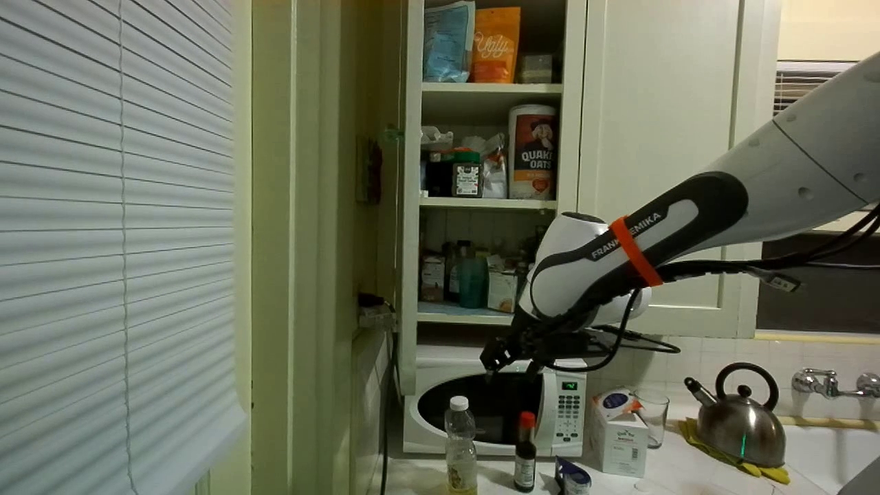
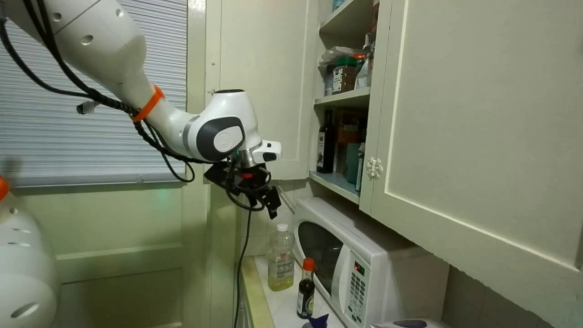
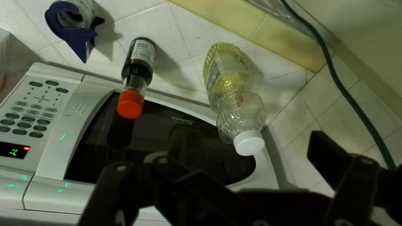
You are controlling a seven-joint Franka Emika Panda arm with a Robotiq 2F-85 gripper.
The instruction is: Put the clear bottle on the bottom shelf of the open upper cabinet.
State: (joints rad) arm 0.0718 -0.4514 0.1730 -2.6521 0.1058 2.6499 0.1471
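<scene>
The clear bottle point(image 1: 460, 440) has a white cap and some yellow liquid at its base. It stands upright on the counter in front of the microwave, also in an exterior view point(image 2: 281, 259) and the wrist view point(image 3: 232, 97). My gripper point(image 1: 512, 372) is above the bottle's height, apart from it; it also shows in an exterior view point(image 2: 264, 209). In the wrist view my gripper point(image 3: 241, 160) has its fingers spread with nothing held; the cap appears beyond the gap. The open upper cabinet point(image 1: 570, 103) has its bottom shelf point(image 1: 460, 317) above the microwave, also in an exterior view point(image 2: 334, 183).
The white microwave point(image 1: 567, 443) is under the cabinet. A dark bottle with a red cap point(image 1: 526, 454) and a blue tape dispenser point(image 1: 572, 476) stand near the clear bottle. Jars and a green cup point(image 1: 473, 283) occupy the bottom shelf. A kettle point(image 1: 742, 430) sits by the sink.
</scene>
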